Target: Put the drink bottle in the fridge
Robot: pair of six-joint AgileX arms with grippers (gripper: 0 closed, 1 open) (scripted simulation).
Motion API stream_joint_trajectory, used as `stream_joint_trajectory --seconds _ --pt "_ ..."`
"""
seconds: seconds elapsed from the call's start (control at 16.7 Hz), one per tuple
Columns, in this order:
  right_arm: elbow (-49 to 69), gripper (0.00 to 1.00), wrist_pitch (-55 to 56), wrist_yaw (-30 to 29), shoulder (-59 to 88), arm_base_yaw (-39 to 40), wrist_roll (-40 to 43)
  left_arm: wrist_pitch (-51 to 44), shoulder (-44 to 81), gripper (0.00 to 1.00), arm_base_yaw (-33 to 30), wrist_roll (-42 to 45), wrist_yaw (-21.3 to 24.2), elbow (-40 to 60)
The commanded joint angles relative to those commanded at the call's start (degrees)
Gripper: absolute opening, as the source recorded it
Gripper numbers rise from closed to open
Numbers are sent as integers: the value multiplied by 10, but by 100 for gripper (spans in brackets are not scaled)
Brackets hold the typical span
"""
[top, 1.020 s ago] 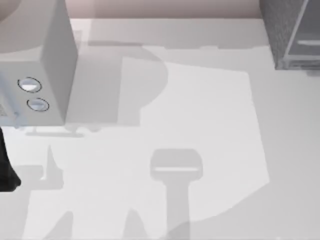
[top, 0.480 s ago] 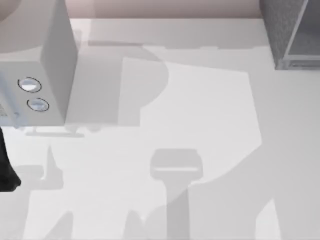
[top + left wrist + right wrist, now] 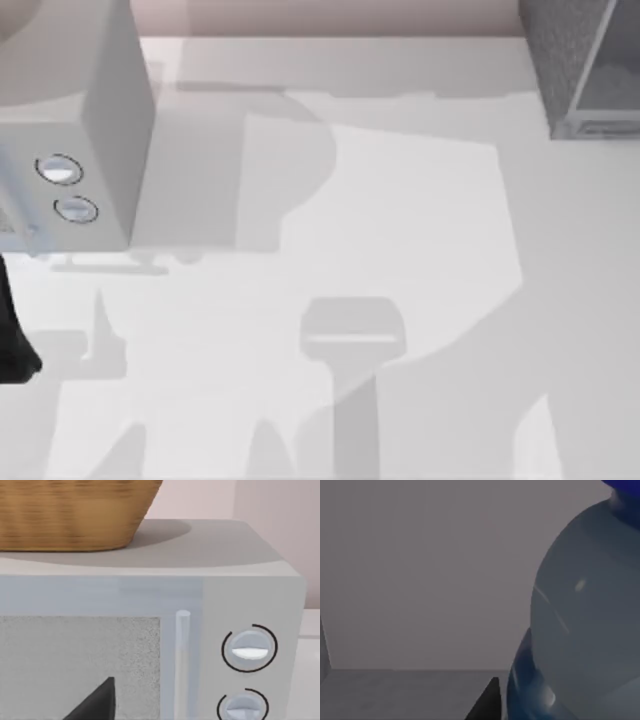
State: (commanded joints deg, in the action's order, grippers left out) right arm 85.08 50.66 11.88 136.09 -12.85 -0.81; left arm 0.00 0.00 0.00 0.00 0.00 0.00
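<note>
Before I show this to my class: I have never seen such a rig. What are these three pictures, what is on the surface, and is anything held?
This is a simulated pair of AgileX robot arms at a white table. One picture looks down from above; the other two come from cameras on each arm's wrist. From above, a pale grey box with two dials stands at the left and the dark fridge at the far right corner. The left arm waits at the left edge, and its camera faces that box, which carries a wicker basket. The right wrist view shows the drink bottle pressed against one finger of the right claw, so it seems to be held.
</note>
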Motion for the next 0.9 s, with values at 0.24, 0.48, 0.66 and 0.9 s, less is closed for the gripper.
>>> stream_joint_trajectory --seconds 0.24,0.48,0.66,0.9 --pt "0 53 0 0 0 0 0 0 0 100 0 0 0 0" --pt "0 83 0 0 0 0 0 0 0 100 0 0 0 0" --pt "0 100 0 0 0 0 0 0 0 100 0 0 0 0" --pt "0 100 0 0 0 0 0 0 0 100 0 0 0 0"
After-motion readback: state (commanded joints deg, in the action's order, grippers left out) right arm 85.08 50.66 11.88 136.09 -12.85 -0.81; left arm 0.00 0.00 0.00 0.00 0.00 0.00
